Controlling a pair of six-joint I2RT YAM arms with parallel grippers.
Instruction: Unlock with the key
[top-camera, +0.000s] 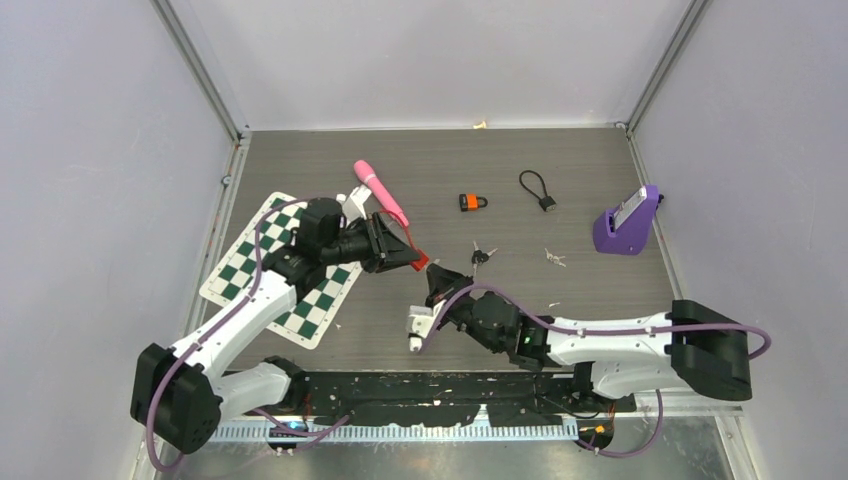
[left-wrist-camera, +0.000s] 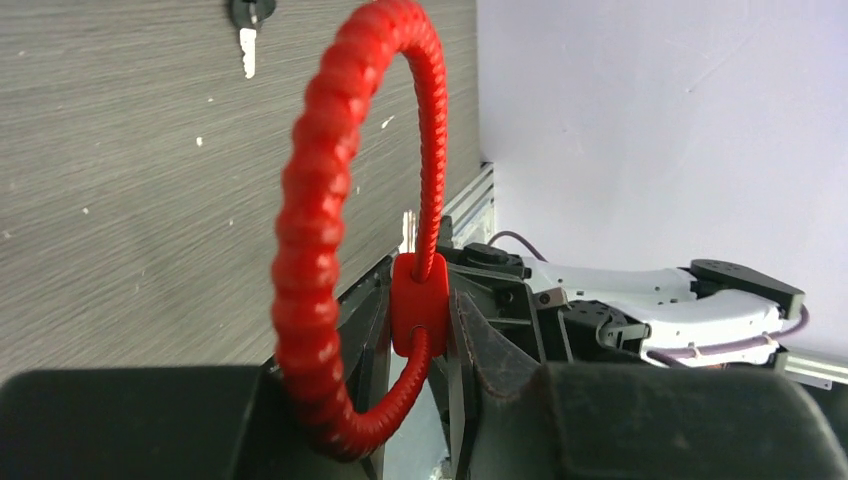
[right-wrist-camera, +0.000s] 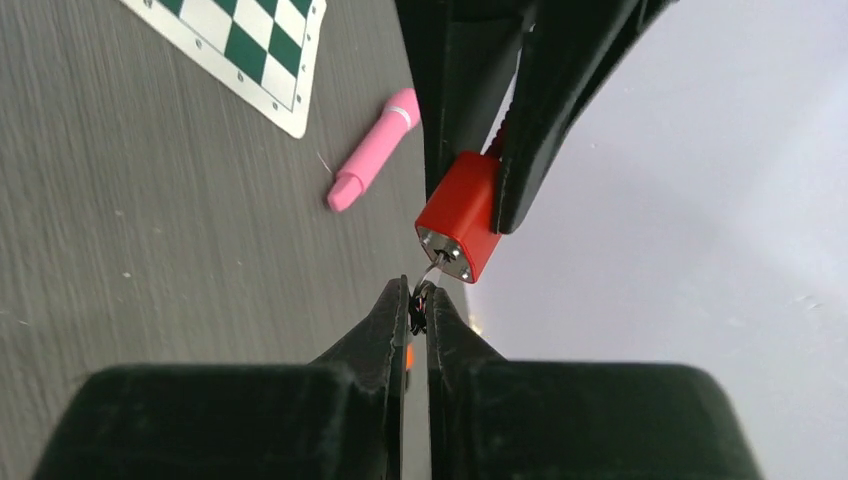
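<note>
Right end effector (right-wrist-camera: 418, 300) pinched shut on small key (right-wrist-camera: 432, 272). Key tip touches the keyhole face of the red lock (right-wrist-camera: 460, 215) (depth of entry not discernible). Left end effector (top-camera: 408, 252) clamps the lock body, raised above the counter (top-camera: 440, 170). Farther back: pink microphone (top-camera: 381, 192), orange padlock (top-camera: 473, 202).

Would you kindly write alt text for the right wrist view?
The right gripper, shut on a small key, holds its tip at the keyhole of a red lock gripped by the left gripper; a pink microphone lies behind.

No text, label, brand, number or sign can be read in any view.
</note>
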